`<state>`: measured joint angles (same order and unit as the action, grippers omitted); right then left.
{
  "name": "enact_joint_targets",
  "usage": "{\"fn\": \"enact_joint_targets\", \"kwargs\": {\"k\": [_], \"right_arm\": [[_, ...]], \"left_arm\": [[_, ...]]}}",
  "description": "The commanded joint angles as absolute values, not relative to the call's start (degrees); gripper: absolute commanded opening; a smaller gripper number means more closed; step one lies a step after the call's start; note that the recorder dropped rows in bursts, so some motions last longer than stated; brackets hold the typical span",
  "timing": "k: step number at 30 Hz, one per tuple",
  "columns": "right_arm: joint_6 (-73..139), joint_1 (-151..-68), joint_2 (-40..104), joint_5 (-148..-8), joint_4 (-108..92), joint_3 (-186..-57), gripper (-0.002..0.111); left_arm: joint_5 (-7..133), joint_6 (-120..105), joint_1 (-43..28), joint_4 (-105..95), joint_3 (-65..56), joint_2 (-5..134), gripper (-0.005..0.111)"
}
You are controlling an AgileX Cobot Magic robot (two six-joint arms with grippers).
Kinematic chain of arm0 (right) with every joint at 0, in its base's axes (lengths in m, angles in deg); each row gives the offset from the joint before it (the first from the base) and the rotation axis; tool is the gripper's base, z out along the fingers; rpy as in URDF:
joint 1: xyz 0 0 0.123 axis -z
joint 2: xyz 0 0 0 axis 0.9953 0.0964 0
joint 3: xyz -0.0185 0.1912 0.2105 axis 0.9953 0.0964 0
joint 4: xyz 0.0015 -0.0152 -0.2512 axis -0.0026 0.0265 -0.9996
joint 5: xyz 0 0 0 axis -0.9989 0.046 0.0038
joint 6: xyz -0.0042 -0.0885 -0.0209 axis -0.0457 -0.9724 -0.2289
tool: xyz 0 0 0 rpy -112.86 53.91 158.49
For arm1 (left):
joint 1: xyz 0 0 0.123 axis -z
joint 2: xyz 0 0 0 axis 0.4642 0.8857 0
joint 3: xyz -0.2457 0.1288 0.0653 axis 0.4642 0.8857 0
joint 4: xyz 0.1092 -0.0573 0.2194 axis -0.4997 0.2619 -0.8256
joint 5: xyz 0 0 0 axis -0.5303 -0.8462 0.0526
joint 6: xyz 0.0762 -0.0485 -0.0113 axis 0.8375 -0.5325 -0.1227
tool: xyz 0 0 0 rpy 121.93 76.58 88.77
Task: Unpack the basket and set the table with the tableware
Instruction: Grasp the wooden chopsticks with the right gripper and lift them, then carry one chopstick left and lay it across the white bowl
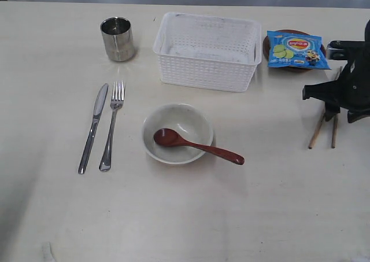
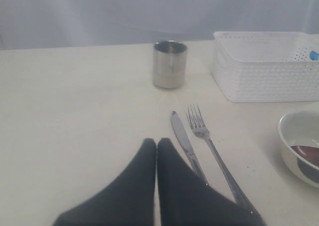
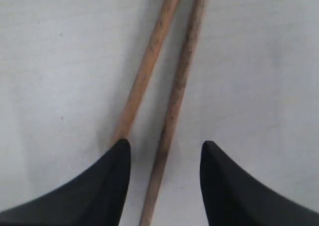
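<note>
Right gripper (image 3: pixel 164 148) hangs open and empty over the wooden chopsticks (image 3: pixel 185 71) lying on the cream-white counter (image 1: pixel 277 204), well right of the pale cream bowl (image 1: pixel 193 114); I'd lift straight up to avoid nudging them.

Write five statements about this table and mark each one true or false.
1. The spoon rests in the bowl. True.
2. The cup stands inside the basket. False: the cup stands on the table, left of the basket in the exterior view.
3. The snack packet lies on the plate. True.
4. The right gripper is shut on the chopsticks. False: its jaws are apart, and the chopsticks lie on the table.
5. The knife lies right of the fork. False: in the exterior view the knife is on the fork's left.
</note>
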<state>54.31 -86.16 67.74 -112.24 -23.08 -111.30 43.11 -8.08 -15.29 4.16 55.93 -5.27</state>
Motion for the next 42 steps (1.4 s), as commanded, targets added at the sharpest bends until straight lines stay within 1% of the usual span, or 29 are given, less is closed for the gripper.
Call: {"fn": "enact_joint_targets", "kwargs": {"k": [1,7,10,18,24,27,30,35,39,42], "right_arm": [[55.74,-85.76,69.59,-111.93,-25.87,-111.93,0.034],[55.74,-85.76,70.63,-111.53,-26.35,-111.93,0.013],[55.50,-85.76,70.52,-112.83,-26.35,-111.93,-0.001],[54.84,-85.76,66.04,-120.02,-26.48,-111.93,0.000],[54.84,-85.76,54.65,-124.43,-26.48,-111.93,0.000],[53.63,-87.43,47.00,-125.25,-24.57,-111.93,0.000],[47.35,-91.31,40.53,-125.25,-17.32,-111.93,0.000],[39.49,-103.23,33.64,-130.39,-5.66,-111.93,0.000],[38.77,-114.48,33.15,-132.63,-0.24,-111.93,0.000],[41.01,-122.86,34.83,-129.12,1.40,-111.93,0.000]], "left_arm": [[43.21,-8.27,-14.96,4.12,56.11,-5.46,0.000],[43.21,-8.27,-14.96,4.12,56.11,-5.46,0.000],[43.21,-8.27,-14.96,4.12,56.11,-5.46,0.000],[43.21,-8.27,-14.96,4.12,56.11,-5.46,0.000],[43.21,-8.00,-14.96,4.12,56.11,-5.46,0.000],[43.21,-8.00,-14.96,4.12,56.11,-5.46,0.000],[43.21,-8.00,-14.96,4.12,56.11,-5.46,0.000],[43.21,-8.00,-14.96,4.12,56.11,-5.46,0.000],[43.21,-8.00,-14.96,4.12,56.11,-5.46,0.000],[43.21,-8.00,-14.96,4.12,56.11,-5.46,0.000]]}}
